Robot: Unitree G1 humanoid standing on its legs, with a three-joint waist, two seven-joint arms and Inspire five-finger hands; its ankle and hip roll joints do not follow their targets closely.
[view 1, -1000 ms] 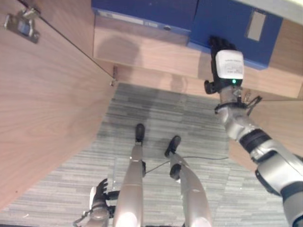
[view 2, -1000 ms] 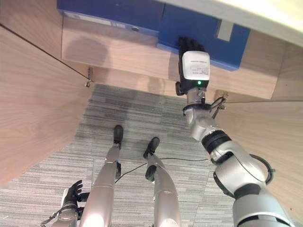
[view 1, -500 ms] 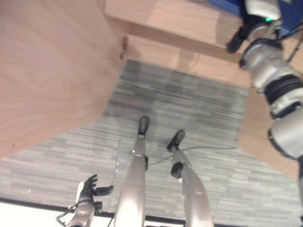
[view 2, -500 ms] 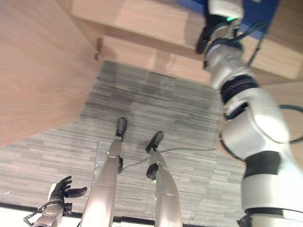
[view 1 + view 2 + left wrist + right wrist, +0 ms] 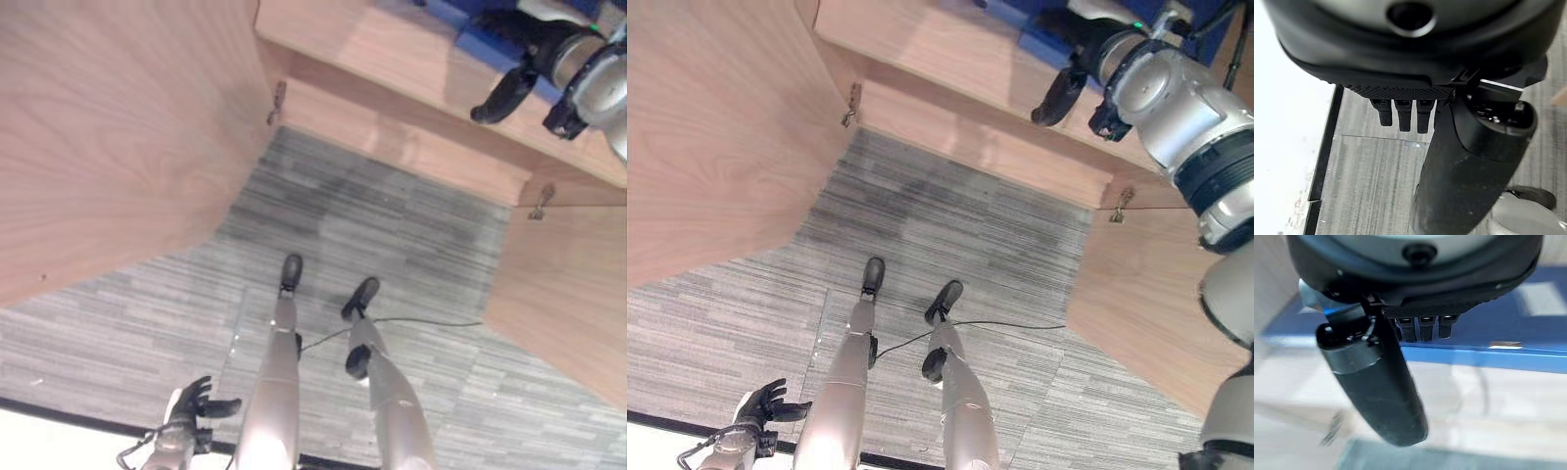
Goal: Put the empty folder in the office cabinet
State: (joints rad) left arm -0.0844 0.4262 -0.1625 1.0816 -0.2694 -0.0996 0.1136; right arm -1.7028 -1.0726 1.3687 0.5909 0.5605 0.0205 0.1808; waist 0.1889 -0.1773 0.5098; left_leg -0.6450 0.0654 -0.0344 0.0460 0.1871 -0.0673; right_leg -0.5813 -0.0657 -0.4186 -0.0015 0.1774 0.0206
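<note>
A blue folder [image 5: 1036,41] lies on the cabinet shelf [image 5: 950,49] at the upper right. In the right wrist view the blue folder [image 5: 1508,328] spreads just past my straight fingers [image 5: 1420,328]. My right hand [image 5: 1083,49] is open at the folder's near edge, thumb [image 5: 1058,94] hanging over the shelf front; I cannot tell whether the fingers touch the folder. My left hand [image 5: 191,406] hangs low by my side, open and holding nothing, its fingers [image 5: 1403,115] over the carpet.
The cabinet stands open, with one wooden door [image 5: 118,127] swung out on the left and another door [image 5: 563,294] on the right. Grey carpet [image 5: 392,225] lies below. A white strip with a black edge [image 5: 59,441] runs along the lower left.
The whole picture has shifted, so the camera has moved. My right hand, flat against the blue folder one second ago, is still at it, now near the view's upper right corner.
</note>
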